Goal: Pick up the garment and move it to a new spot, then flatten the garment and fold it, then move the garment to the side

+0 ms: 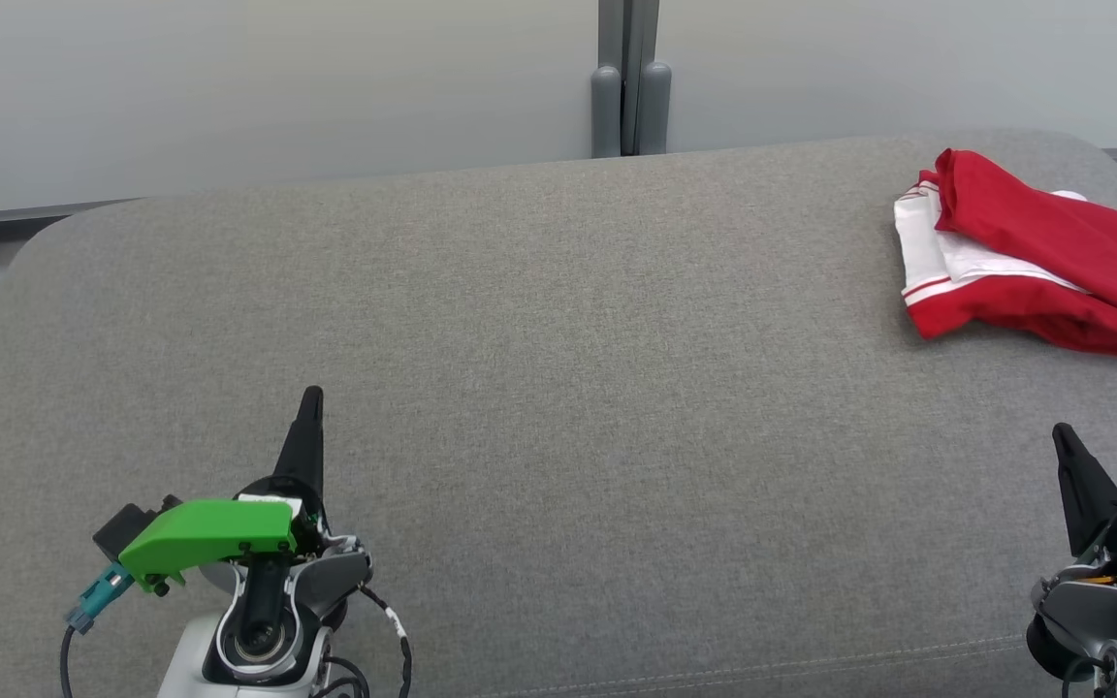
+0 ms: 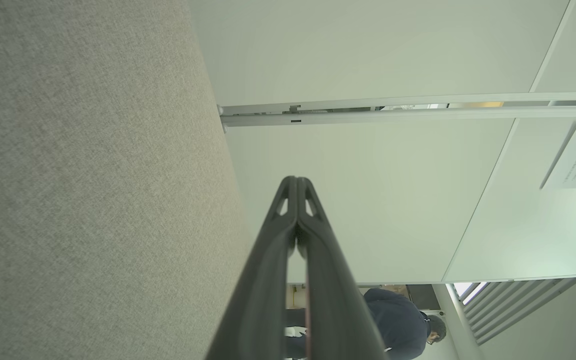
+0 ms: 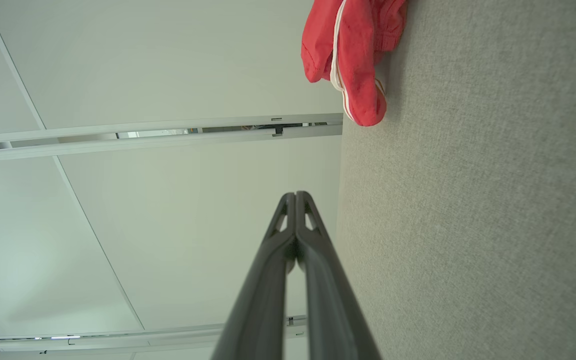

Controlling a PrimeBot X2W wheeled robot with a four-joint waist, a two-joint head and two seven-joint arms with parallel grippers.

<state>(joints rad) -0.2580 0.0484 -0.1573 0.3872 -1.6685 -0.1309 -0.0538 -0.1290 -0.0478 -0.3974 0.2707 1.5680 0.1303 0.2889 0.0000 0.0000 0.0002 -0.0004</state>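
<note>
Near edge first, two grippers, one on each side. The left gripper (image 1: 311,399) carries a glossy green plastic cover (image 1: 209,538), and its dark tapered fingers (image 2: 268,280) are pressed flat together into a single point. Same story on the right gripper (image 1: 1063,434): slim dark fingers (image 3: 268,285) closed tight on nothing. Both sit over the tabletop (image 1: 558,388), a broad pad of grey woven fabric with rounded corners and one stitched seam along the near side. Out at the far right corner, well apart from both grippers, lies the garment (image 1: 1034,262): one soft red bundle folded over itself, with white panels and red-white striped trim at its left edge. Beyond it are smooth pale wall panels and two rounded grey posts (image 1: 605,107).
</note>
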